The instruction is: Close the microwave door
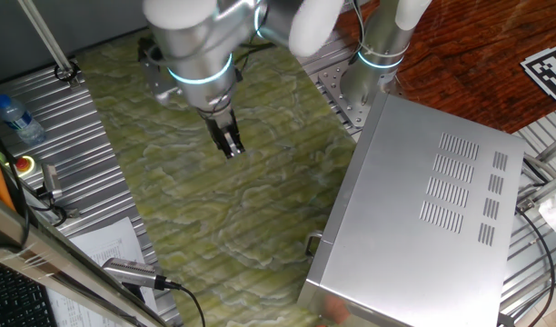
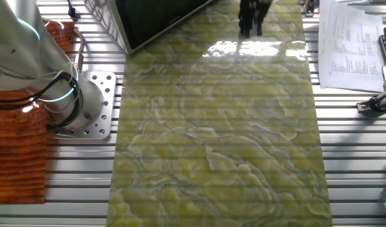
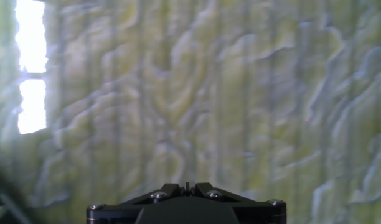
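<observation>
The microwave (image 1: pixel 441 209) is a big silver box with vent slots at the right. Its door (image 1: pixel 327 234) runs along the box's left face and looks flush with it, with the small bar handle (image 1: pixel 311 243) sticking out near the front end. In the other fixed view the door's dark glass (image 2: pixel 158 19) shows at the top edge. My gripper (image 1: pixel 231 145) hangs over the green marbled mat (image 1: pixel 223 227), left of the door and apart from it, with its fingers together and empty. It also shows in the other fixed view (image 2: pixel 253 19) and the hand view (image 3: pixel 187 185).
The robot base (image 2: pixel 86 101) is bolted beside the mat. A water bottle (image 1: pixel 13 118), a red button (image 1: pixel 25 164), papers (image 1: pixel 96 245) and a grey handheld device (image 1: pixel 133 271) lie at the left. An orange patterned surface (image 2: pixel 19 145) lies by the base.
</observation>
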{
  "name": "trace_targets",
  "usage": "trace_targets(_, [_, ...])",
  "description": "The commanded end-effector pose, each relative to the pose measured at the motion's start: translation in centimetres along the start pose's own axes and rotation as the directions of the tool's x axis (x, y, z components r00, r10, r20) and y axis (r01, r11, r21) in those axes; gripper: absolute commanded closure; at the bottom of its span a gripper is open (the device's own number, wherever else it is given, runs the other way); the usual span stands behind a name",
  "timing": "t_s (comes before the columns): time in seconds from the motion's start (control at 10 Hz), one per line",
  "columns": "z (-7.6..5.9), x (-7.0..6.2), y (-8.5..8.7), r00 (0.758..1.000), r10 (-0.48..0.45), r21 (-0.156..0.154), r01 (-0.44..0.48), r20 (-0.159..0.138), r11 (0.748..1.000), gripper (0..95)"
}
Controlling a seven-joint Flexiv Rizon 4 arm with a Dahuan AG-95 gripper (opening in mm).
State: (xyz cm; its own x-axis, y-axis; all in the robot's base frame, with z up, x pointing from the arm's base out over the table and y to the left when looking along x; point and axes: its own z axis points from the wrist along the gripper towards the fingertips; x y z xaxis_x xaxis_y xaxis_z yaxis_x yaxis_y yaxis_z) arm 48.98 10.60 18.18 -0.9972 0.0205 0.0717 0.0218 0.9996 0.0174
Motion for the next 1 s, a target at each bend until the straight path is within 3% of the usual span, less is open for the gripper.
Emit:
trace_targets(0.1, [-0.21,0.49,-0.93,0.999,0.004,0.045,-0.006,0.05,0.999,95.0])
trace_targets(1.0, [-1.09,1.14,-0.37,0.998,-0.001,0.038,-0.001,0.055,0.999,95.0])
